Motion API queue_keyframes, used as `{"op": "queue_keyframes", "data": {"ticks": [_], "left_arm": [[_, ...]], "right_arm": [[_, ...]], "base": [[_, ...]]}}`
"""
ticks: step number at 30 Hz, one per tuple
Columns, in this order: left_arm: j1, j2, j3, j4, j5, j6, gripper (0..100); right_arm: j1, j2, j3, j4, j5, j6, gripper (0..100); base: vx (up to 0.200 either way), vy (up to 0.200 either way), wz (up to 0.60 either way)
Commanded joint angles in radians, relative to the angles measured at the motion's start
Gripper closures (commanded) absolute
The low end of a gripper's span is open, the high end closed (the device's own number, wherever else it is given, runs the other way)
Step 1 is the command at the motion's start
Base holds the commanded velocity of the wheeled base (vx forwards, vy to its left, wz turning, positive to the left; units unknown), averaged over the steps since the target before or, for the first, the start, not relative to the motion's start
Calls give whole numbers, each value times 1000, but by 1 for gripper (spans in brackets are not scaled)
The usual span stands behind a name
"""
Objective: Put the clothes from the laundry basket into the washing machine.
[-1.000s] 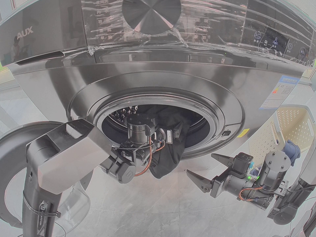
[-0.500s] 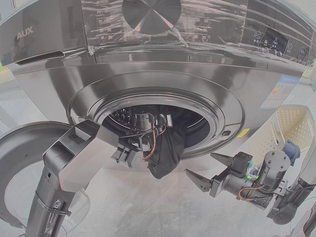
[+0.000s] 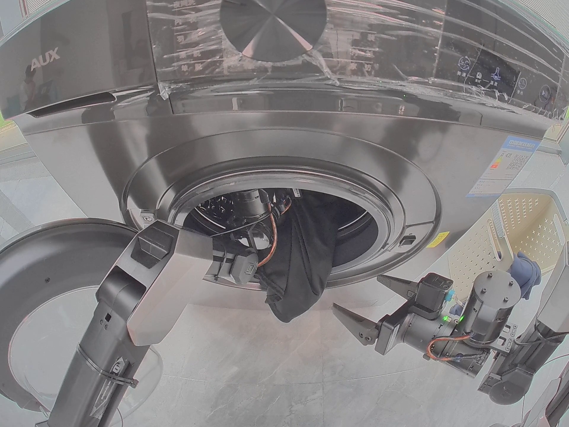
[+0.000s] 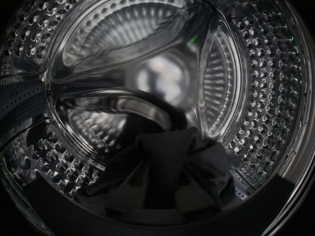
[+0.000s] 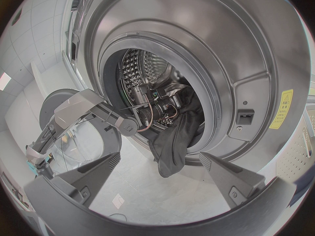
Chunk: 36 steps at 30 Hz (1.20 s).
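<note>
A black garment (image 3: 299, 268) hangs over the lower rim of the washing machine's round opening (image 3: 379, 209). Its upper part lies inside the drum and its tail dangles outside toward the floor. My left gripper (image 5: 174, 104) is inside the drum, shut on the garment's upper part. In the left wrist view the cloth (image 4: 164, 167) is bunched low in front of the perforated steel drum (image 4: 269, 82). My right gripper (image 3: 357, 295) hangs open and empty below and right of the opening. A blue garment (image 3: 526, 271) lies in the cream laundry basket (image 3: 527, 226) at the right.
The washer's round door (image 3: 41, 280) stands swung open at the left, beside my left arm. Grey tiled floor (image 3: 267, 375) stretches in front of the machine. The control panel and dial (image 3: 272, 13) are above the opening.
My left arm has pushed deeper into the drum, and its gripper has closed on the garment's upper part. The hanging tail has barely moved. The right arm has stayed almost still.
</note>
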<state>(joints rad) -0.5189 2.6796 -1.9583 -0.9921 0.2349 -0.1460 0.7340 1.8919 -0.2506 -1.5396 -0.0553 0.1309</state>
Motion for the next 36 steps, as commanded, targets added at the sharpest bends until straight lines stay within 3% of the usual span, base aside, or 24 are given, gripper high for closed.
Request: {"op": "queue_keyframes", "data": {"ticks": [1, 12, 14, 21, 27, 30, 35, 36], "left_arm": [[-9, 0, 9, -2, 3, -6, 0], [-84, -274, 449, -16, 15, -6, 0], [-136, -366, 650, -65, -5, 0, 0], [-214, -506, 961, -171, -58, 31, 0], [-305, -633, 1182, -217, -109, 29, 0], [-340, -693, 1289, -286, -106, 26, 0], [-351, -802, 1454, -349, -120, 25, 0], [-349, -876, 1547, -359, -135, 22, 0]], "right_arm": [[-1, 4, -1, -1, 0, 0, 0], [-1, 4, 2, -1, 0, 0, 0], [-5, 3, 4, -1, 0, 0, 0], [-4, -5, 11, -1, -1, 1, 0], [-15, -22, 24, -1, 2, 1, 0], [-13, -48, 51, -1, 5, 0, 0], [-2, -100, 96, -1, 8, -4, 0], [-8, -137, 110, -1, 6, -8, 0]], "base": [[0, 0, 0], [0, 0, 0], [0, 0, 0], [0, 0, 0], [0, 0, 0], [0, 0, 0], [0, 0, 0], [0, 0, 0]]}}
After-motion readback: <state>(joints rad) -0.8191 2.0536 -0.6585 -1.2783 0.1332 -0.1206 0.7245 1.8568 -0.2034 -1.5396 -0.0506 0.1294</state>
